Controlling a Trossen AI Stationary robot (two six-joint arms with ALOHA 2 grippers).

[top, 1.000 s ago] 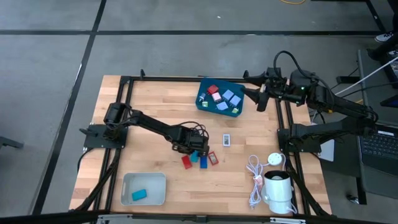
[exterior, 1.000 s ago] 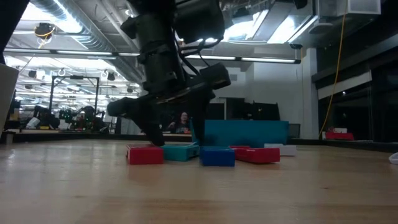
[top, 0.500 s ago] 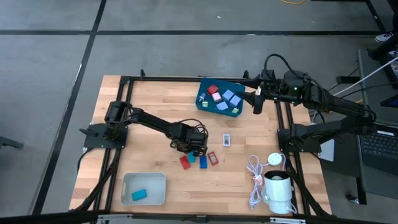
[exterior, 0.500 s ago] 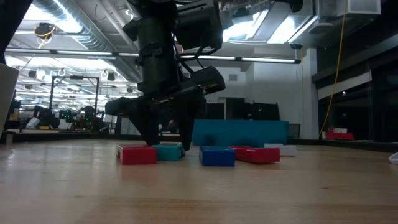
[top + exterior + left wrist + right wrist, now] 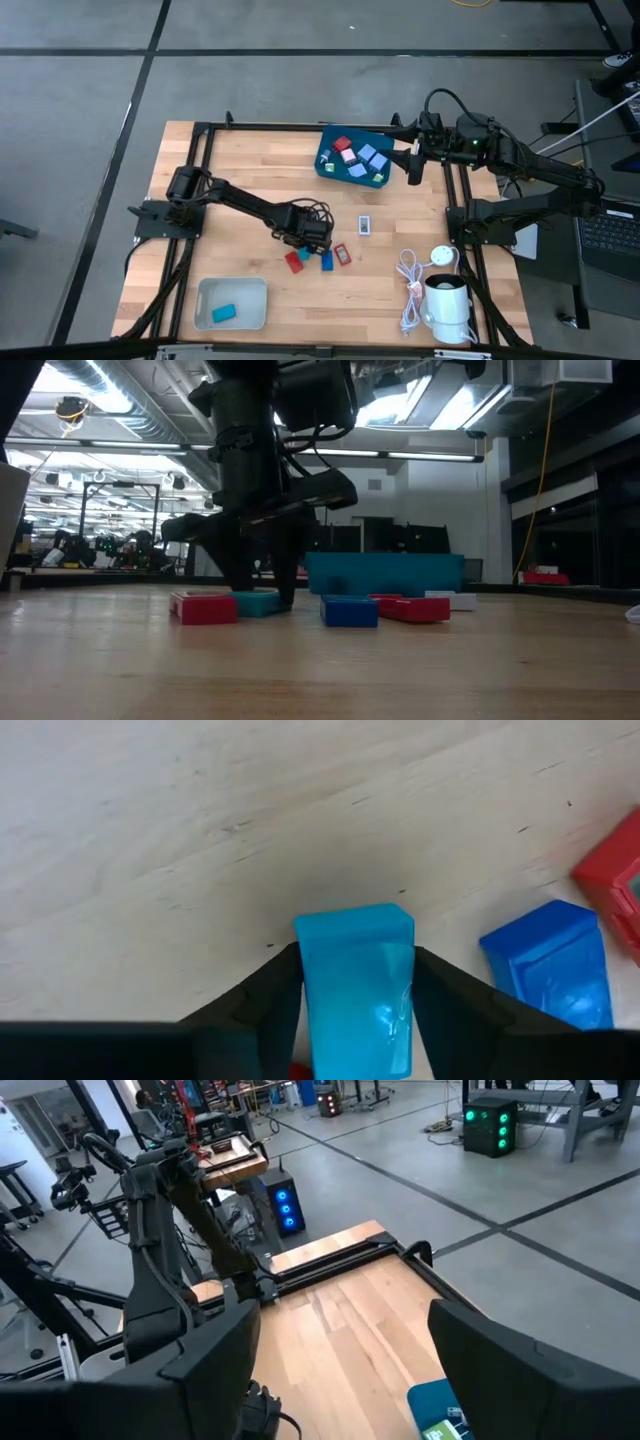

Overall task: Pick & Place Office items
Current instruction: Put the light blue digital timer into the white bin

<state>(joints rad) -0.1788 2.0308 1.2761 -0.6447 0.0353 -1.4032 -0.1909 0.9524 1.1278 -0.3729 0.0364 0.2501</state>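
Observation:
My left gripper [image 5: 305, 243] stands over the table's middle, shut on a light-blue flat piece [image 5: 355, 990], seen teal in the low view [image 5: 255, 603]. Beside it on the wood lie a red piece [image 5: 294, 262], a blue piece [image 5: 327, 261] and a second red piece [image 5: 343, 254], each flat on its broad face. A white piece [image 5: 365, 225] lies farther right. More office items fill a teal tray [image 5: 353, 157] at the far edge. My right gripper [image 5: 415, 165] hangs open beside that tray's right end, touching nothing. My left gripper pinches the light-blue piece between its two fingers [image 5: 268, 1005], one on each long side [image 5: 310, 990]. The fingers come from above, pointing down. The piece lies level at tabletop height [image 5: 255, 610]; I cannot tell whether it rests on the wood or hangs just clear.
A white bin [image 5: 205, 300] at the near left holds one teal piece [image 5: 223, 313]. A coiled white cable [image 5: 408, 290] and a white cylindrical device [image 5: 447, 305] sit at the near right. A black frame [image 5: 200, 180] borders the table. Bare wood lies between bin and pieces.
My left gripper has moved toward the table's left with the light-blue piece between its fingers. The red piece beside it has slid left along the wood with it; the blue and second red piece have stayed. My right arm has shifted slightly by the tray.

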